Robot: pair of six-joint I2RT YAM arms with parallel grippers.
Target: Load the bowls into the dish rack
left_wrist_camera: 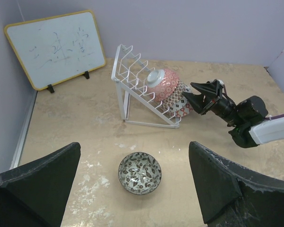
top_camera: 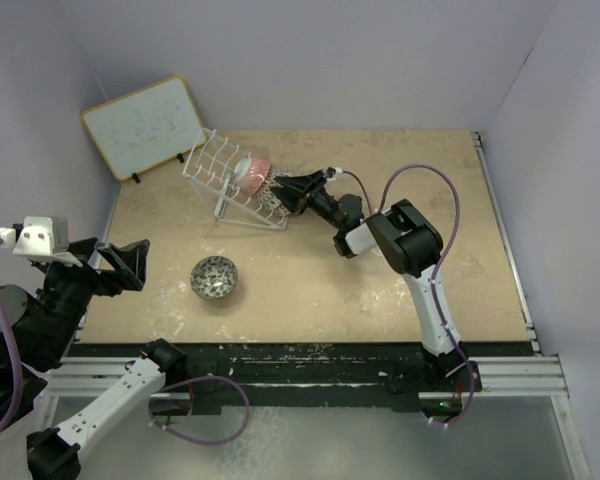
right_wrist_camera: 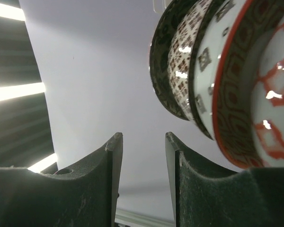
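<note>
Four bowls (top_camera: 258,178) stand in the rack (top_camera: 208,158) toward the tabletop's far-left corner; a grey bowl (top_camera: 215,277) waits near the near edge. Beside the stack, the right gripper (left_wrist_camera: 189,92) (jaws partly parted) holds nothing; the left gripper (top_camera: 138,265) gapes empty.

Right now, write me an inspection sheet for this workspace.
Surface: beige table, scuffed white in patches.
Job's things: dish rack slanted, four bowls nested on edge in it; grey-black bowl upright on the table, apart from the rack.
Clutter: nothing seen.
Grippers: right gripper open, empty, beside the racked bowls; left gripper open, empty.
Cables: purple cable loops off each arm.
Surroundings: whiteboard at back-left; plain walls.
</note>
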